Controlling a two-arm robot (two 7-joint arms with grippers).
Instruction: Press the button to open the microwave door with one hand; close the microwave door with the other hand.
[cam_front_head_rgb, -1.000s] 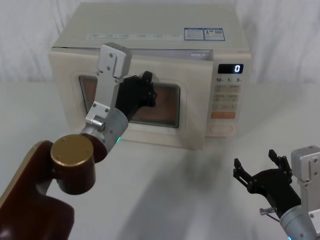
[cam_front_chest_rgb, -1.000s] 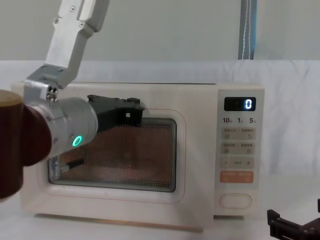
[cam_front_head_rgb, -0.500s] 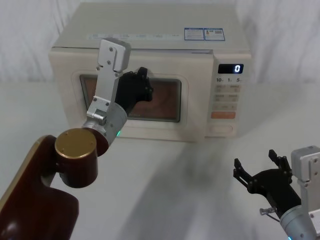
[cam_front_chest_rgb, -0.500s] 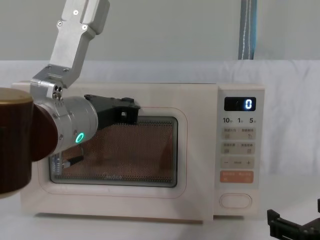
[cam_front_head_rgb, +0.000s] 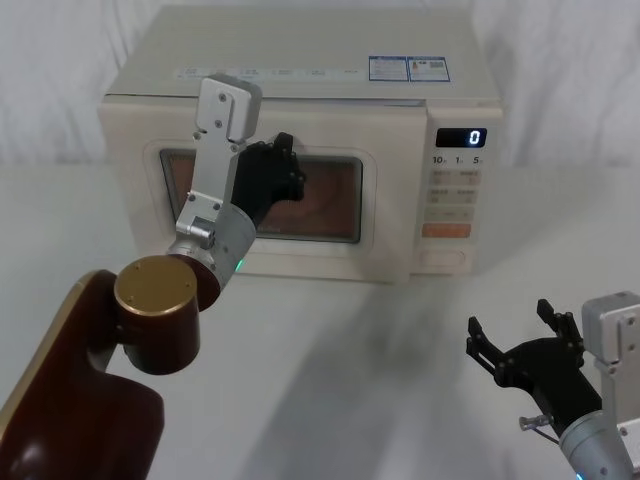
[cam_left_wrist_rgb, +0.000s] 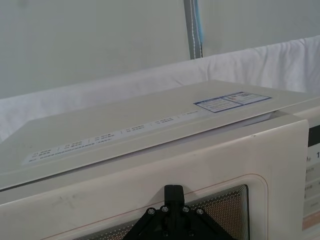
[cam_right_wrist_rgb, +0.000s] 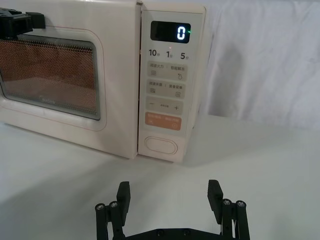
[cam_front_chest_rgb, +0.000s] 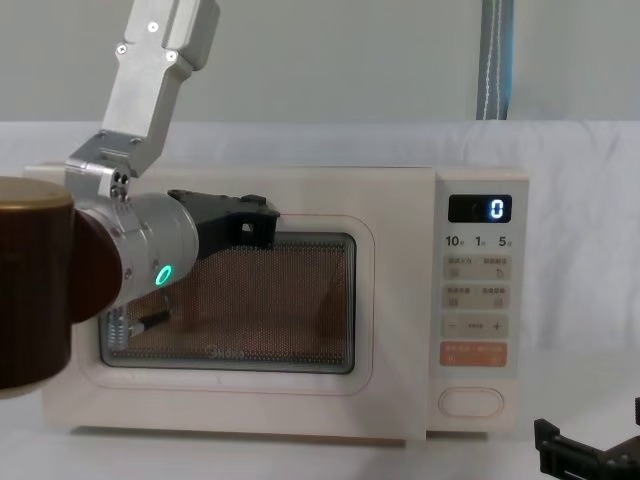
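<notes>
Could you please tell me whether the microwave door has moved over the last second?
No. The microwave door has not clearly moved: a second ago its edge stood slightly out from the keypad panel, and it still does now, with the left gripper at its window.

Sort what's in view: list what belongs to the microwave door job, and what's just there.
Belongs to the job:
- cream microwave door with dark window
- large plain cream oval button
- left black claw, against the door
- right black claw, open, low before the keypad

Just there:
- orange rectangular key
- digital display
- white tablecloth
</notes>
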